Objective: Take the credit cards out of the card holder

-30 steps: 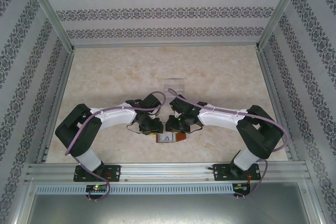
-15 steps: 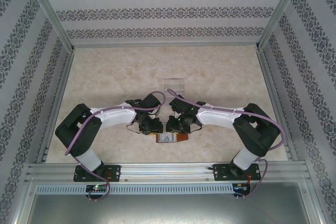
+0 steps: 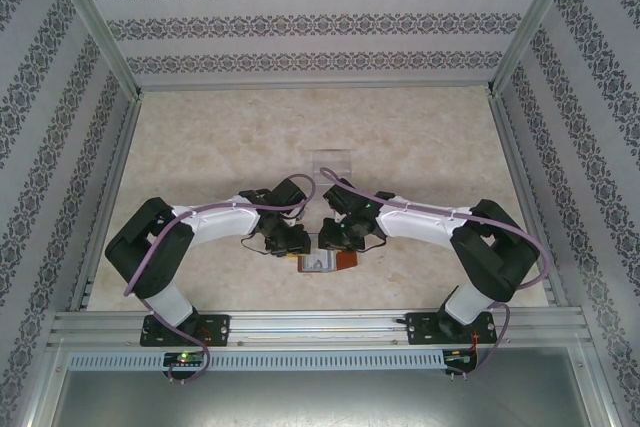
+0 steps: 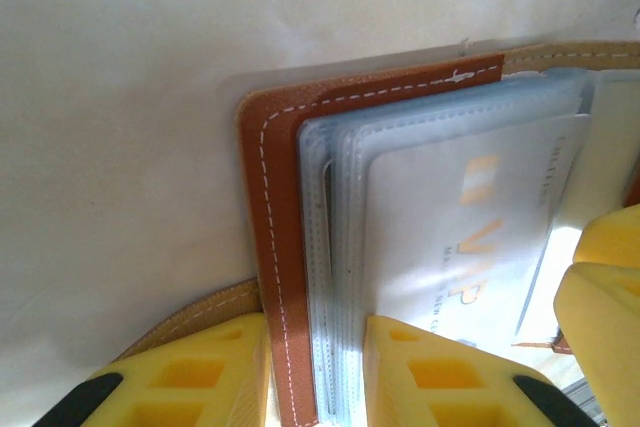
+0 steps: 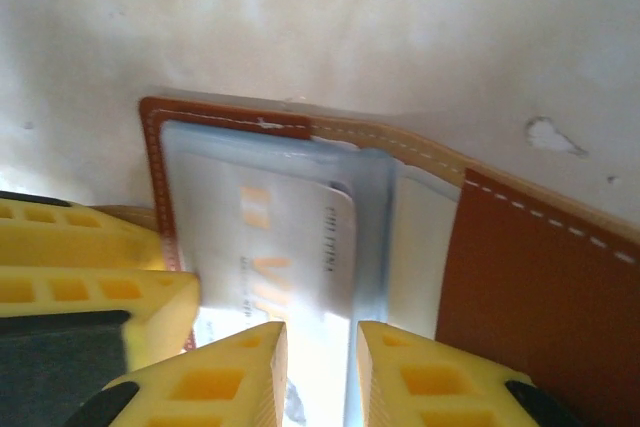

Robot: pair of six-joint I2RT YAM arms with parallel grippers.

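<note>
The open card holder (image 3: 325, 263) lies on the surface (image 3: 250, 147) between both hands, the left hand (image 4: 315, 377) pinching its brown edge, while the right hand (image 5: 320, 367), fingers slightly apart, sits over the end of a credit card (image 5: 290, 247) pointing at it, though I can't tell if it grips.

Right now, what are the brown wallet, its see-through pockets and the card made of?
The card holder looks like smooth brown leather or imitation: pale stitching runs along its edge. The pockets seem soft clear plastic, glossy with welded seams. The credit card seems stiff, shiny plastic with printed lettering.
</note>
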